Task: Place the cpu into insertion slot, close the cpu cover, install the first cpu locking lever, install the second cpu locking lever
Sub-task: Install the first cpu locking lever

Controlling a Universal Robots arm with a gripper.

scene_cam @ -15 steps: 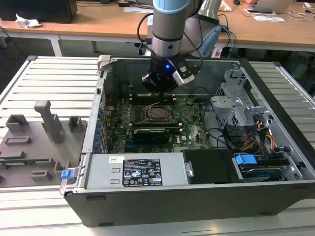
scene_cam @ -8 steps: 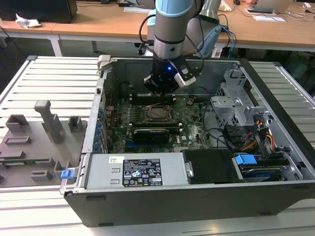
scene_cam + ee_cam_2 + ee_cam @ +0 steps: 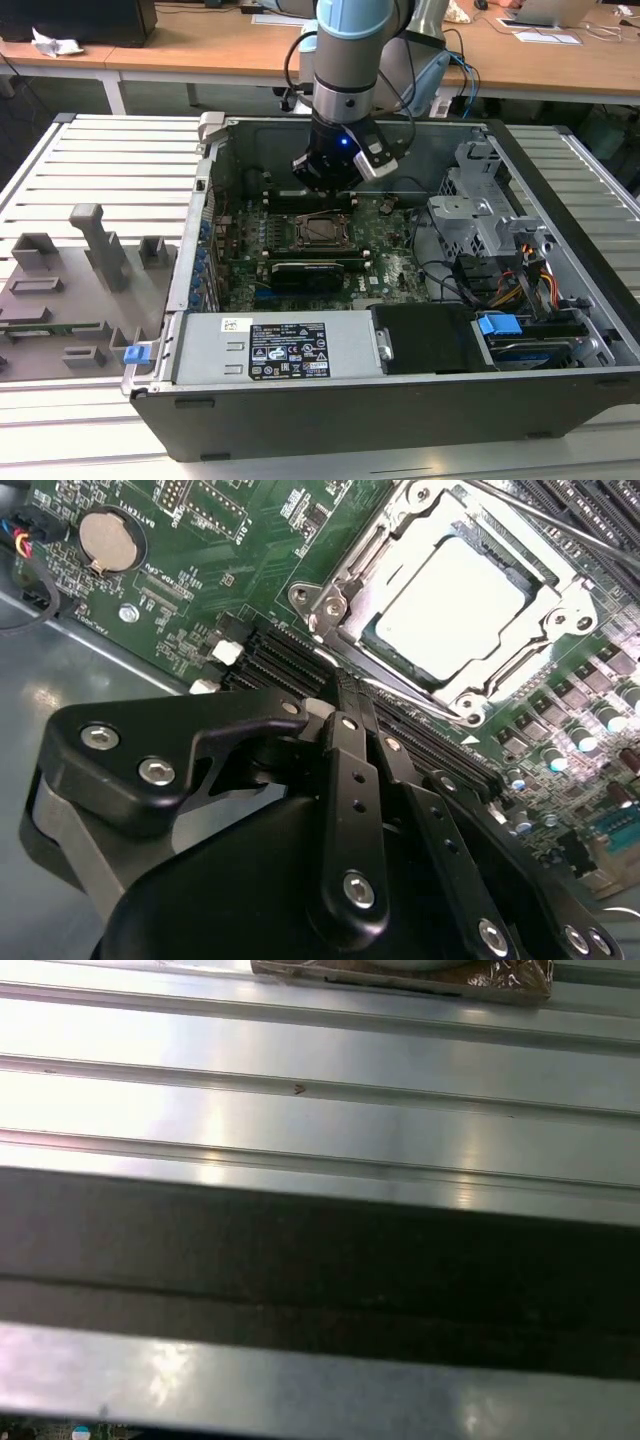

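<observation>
Open PC case (image 3: 560, 400), dark sheet-metal walls, sits on a ribbed aluminium table (image 3: 110, 160). White-and-black sticker (image 3: 287, 350) on the grey power supply box carries rows of small marks and print, too fine to make out. Blue plastic tab (image 3: 498, 325) on the drive bay by the exterior view's right; grey plastic fixture (image 3: 70, 290) w/ upright posts lies on the table at the exterior view's left.

Green motherboard (image 3: 230, 570) is glossy, packed w/ tiny white lettering, not legible. Round silver coin cell (image 3: 110, 538) sits near its edge; long black slots (image 3: 290, 660) run beside the socket.

The cpu (image 3: 450, 605) lies flat in the socket: square, dull pale-silver lid, smooth, slightly glaring. The cpu cover (image 3: 345, 580), a shiny stamped-metal frame w/ screws at its corners, is down around the chip, framing it.

The gripper (image 3: 345, 695), matte black linkage w/ bright bolts, hangs just above the board beside the socket, fingers pressed together, nothing between them. In the exterior view the gripper (image 3: 325, 178) hovers over the socket's far side.
</observation>
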